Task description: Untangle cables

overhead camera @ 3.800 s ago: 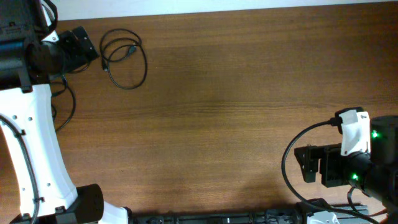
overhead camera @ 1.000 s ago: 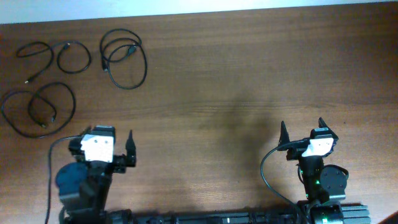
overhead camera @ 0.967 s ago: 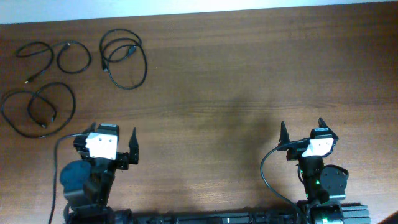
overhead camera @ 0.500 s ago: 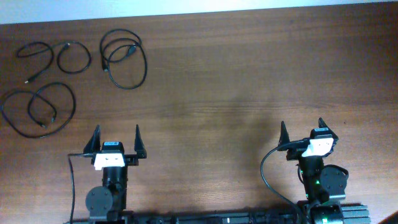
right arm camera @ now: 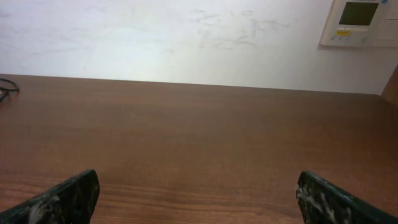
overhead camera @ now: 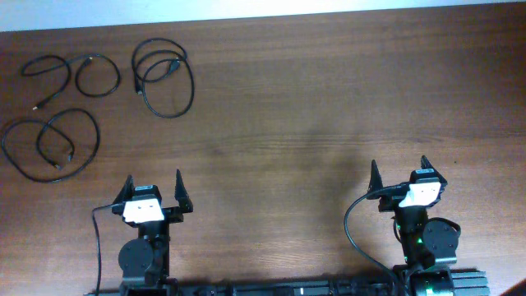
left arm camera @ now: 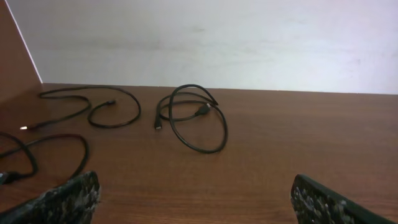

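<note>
Three thin black cables lie apart at the table's far left. One cable [overhead camera: 163, 76] is a double loop and also shows in the left wrist view [left arm camera: 193, 118]. A second cable [overhead camera: 74, 72] curls at the top left [left arm camera: 90, 106]. A third cable [overhead camera: 51, 146] loops near the left edge [left arm camera: 37, 149]. My left gripper [overhead camera: 153, 184] is open and empty near the front edge, well short of the cables. My right gripper [overhead camera: 398, 170] is open and empty at the front right. The right wrist view shows fingertips over mostly bare wood [left arm camera: 194, 199] [right arm camera: 198, 196].
The wooden table [overhead camera: 329, 107] ends at a white wall [left arm camera: 249, 37] behind the cables. A wall panel [right arm camera: 364, 22] shows at the top right of the right wrist view. Thicker black arm wires [overhead camera: 355, 222] hang by the right arm base.
The left arm has drawn back from the cables at the far left to the front edge, leaving three cables spread apart. It settled slightly in the last half second. The right arm came down, then stayed still.
</note>
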Controlling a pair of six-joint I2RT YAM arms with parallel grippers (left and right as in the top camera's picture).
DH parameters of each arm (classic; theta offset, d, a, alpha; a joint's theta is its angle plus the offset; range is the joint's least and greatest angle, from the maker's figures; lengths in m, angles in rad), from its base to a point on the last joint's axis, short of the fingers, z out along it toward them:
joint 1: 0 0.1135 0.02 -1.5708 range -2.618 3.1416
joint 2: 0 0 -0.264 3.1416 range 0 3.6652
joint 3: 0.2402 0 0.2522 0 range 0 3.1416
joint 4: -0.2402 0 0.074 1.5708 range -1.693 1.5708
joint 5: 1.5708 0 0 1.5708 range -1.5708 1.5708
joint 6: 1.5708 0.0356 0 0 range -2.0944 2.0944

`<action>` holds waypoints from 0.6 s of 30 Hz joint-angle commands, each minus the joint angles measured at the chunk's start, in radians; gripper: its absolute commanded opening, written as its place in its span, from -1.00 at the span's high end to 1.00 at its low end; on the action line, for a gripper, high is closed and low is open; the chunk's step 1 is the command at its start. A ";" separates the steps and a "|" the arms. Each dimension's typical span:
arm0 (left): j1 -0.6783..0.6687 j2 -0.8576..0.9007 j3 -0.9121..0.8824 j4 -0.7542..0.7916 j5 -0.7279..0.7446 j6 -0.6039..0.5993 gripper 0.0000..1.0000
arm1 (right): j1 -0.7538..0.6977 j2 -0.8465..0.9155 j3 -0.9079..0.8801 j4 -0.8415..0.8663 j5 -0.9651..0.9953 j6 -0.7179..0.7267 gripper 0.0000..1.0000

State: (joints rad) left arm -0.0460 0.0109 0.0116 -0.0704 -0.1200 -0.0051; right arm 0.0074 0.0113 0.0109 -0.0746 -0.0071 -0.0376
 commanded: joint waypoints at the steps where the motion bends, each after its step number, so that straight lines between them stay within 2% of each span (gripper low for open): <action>1: -0.003 -0.006 -0.003 -0.007 -0.001 -0.012 -0.98 | 0.006 -0.007 -0.005 -0.007 0.008 -0.008 -0.97; 2: -0.004 -0.006 -0.003 -0.007 -0.001 -0.039 -0.98 | 0.006 -0.007 -0.005 -0.007 0.008 -0.007 -0.97; 18: -0.004 -0.006 -0.003 -0.003 0.000 -0.040 -0.98 | 0.006 -0.007 -0.005 -0.007 0.008 -0.007 -0.97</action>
State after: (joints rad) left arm -0.0460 0.0109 0.0116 -0.0704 -0.1200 -0.0280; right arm 0.0074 0.0113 0.0109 -0.0742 -0.0071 -0.0380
